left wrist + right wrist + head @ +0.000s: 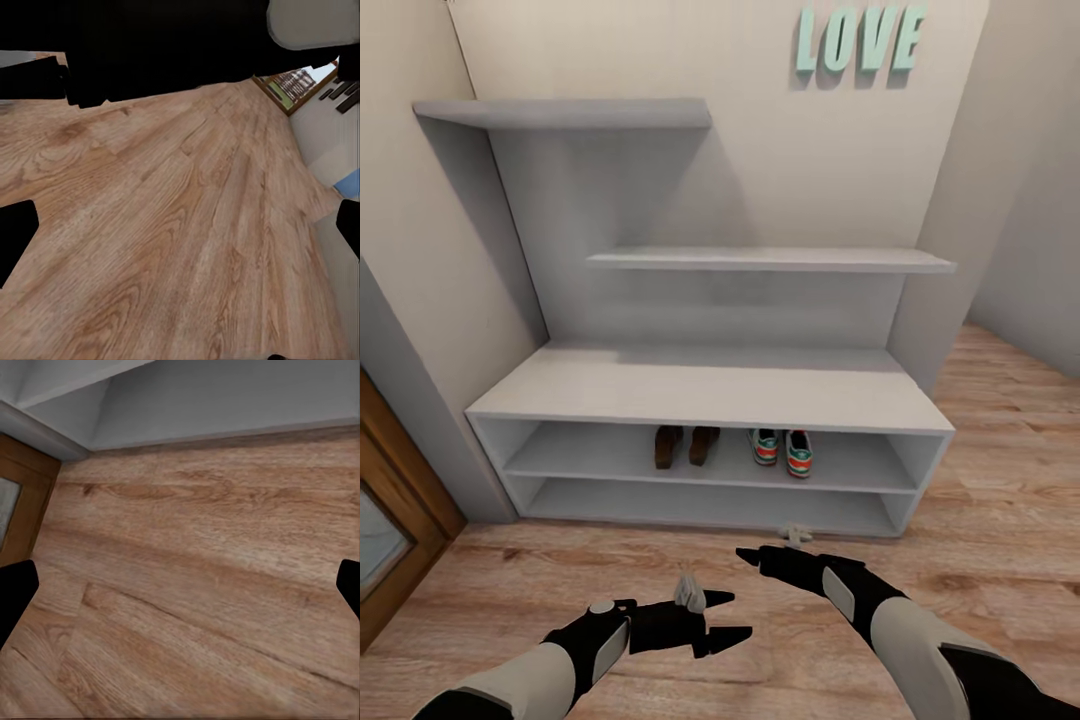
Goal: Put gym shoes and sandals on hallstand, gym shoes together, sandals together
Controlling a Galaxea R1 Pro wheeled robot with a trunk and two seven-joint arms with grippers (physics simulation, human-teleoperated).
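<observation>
In the head view we see the hallstand (710,385), a light grey unit, filling the centre of the frame, with 2 staggered upper shelves: one at the upper left, one at mid-height reaching right. Its low open base has 2 tiers. On the upper tier, near the middle of the frame, we find all 4 shoes. The 2 sandals (686,445), dark reddish brown, stand side by side, and just to their right the 2 gym shoes (781,450), white with green and red-orange accents, stand side by side too, heels toward us. The pairs are near each other but apart. Teal letters spelling LOVE (858,40) hang on the wall at the upper right.

The corridor floor (1000,500), brown wood-grain planks, runs across the lower part of the frame. A wooden door frame (400,500) shows at the lower left edge.

At the bottom of the head view, our left gripper (722,615) sits left of centre, its 2 dark fingers spread apart and holding nothing. Our right gripper (752,556) reaches in from the lower right, pointing left; we cannot tell how far its fingers are parted here.

In the right wrist view, the 2 dark fingertips (15,596) sit at opposite edges, wide apart, with bare planks between them and the rack's grey base above. In the left wrist view, dark fingertips (15,236) likewise flank bare planks.
</observation>
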